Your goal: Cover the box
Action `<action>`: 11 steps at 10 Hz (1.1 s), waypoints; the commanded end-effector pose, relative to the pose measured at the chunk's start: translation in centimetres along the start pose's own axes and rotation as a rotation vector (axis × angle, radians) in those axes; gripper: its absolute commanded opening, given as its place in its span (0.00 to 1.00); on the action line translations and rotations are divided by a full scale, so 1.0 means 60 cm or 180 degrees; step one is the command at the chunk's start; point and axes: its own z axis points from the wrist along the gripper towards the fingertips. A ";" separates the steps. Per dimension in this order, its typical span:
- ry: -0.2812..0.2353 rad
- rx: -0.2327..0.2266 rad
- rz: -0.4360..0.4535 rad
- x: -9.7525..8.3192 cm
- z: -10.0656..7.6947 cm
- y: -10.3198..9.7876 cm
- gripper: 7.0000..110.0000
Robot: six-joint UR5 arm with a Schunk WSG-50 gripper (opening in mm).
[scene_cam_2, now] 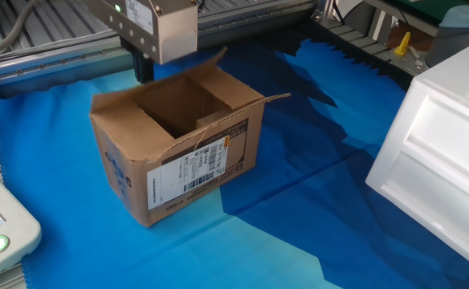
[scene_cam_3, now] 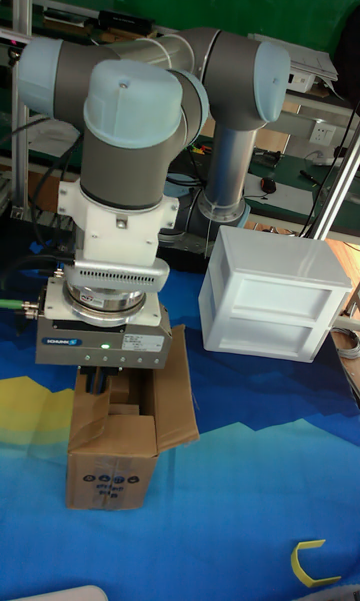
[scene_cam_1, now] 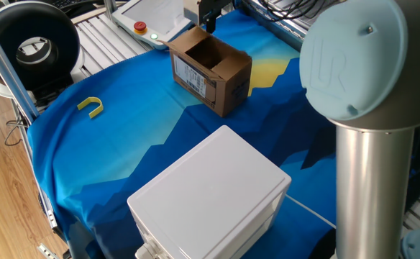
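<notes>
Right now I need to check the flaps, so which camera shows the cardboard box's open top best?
The other fixed view: the cardboard box is large in the frame, its open top and inside visible under the gripper. One fixed view shows the box small and far. In the tall fixed view the gripper body hides part of the opening.

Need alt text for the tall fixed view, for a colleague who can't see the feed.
The UR5 arm's gripper hangs right over the open brown cardboard box on the blue cloth, one flap sticking out sideways. A white plastic box sits behind.
</notes>
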 end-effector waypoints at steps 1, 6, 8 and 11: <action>-0.0002 -0.0097 0.0073 -0.009 0.010 0.023 0.00; 0.0053 -0.0094 0.0127 -0.012 0.036 0.023 0.00; 0.0059 -0.0084 0.0132 -0.012 0.041 0.022 0.00; 0.0068 -0.0051 0.0132 -0.014 0.053 0.017 0.00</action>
